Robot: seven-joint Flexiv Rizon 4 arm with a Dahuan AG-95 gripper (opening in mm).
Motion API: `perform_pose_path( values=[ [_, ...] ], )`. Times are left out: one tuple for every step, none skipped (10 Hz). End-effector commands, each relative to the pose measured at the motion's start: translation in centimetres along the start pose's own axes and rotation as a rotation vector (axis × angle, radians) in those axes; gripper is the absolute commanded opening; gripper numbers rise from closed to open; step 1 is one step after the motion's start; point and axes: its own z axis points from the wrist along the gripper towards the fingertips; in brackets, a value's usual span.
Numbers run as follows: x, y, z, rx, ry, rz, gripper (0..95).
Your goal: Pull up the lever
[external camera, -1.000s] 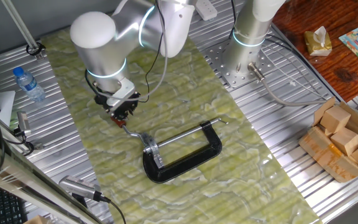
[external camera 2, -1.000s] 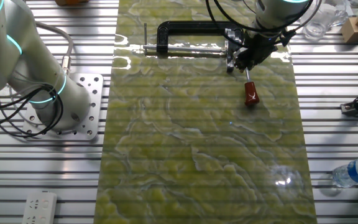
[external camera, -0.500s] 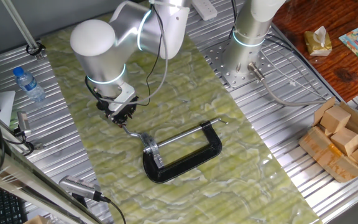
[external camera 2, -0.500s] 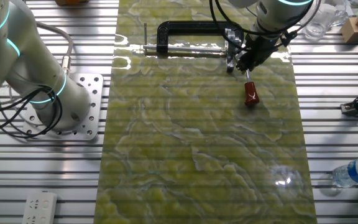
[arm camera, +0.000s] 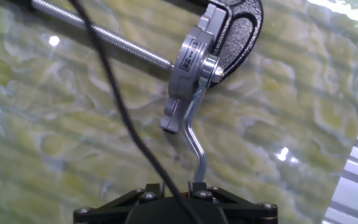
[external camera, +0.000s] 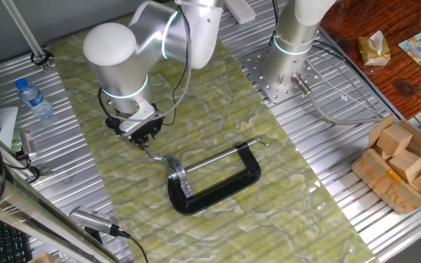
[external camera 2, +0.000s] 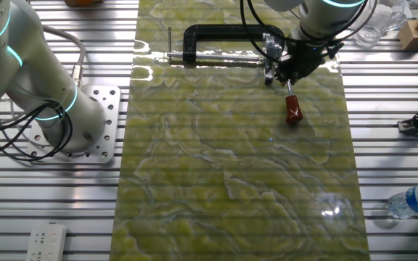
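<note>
Jaws (arm camera: 185, 186) astride lever (arm camera: 196, 140) rod, above knob.

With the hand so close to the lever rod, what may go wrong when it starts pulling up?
1. The hand sits over the thin rod of the lever, not the red-brown knob; a smooth rod may slip out.
2. The clamp lies loose on the mat, nothing visibly holds it, so it may lift or slide along.
3. A black cable hangs across the hand view and may snag the bracket.
</note>
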Motion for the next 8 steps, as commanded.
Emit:
perform_pose_path(
  values=[
    [0.1,-0.01,0.03,0.007,0.003,0.101,0.0],
    [0.1,-0.01,0.03,0.014,0.003,0.087,0.0],
    [0.1,-0.01,0.03,0.019,0.006,0.081,19.0],
    [0.1,-0.01,0.03,0.029,0.018,0.082,19.0],
    [0.1,-0.01,0.03,0.033,0.022,0.073,19.0],
    [0.1,-0.01,0.03,0.035,0.023,0.069,19.0],
    [0.1,-0.01,0.03,0.036,0.023,0.063,19.0],
    [0.0,-0.66,0.13,0.048,0.025,0.006,19.0]
  ],
)
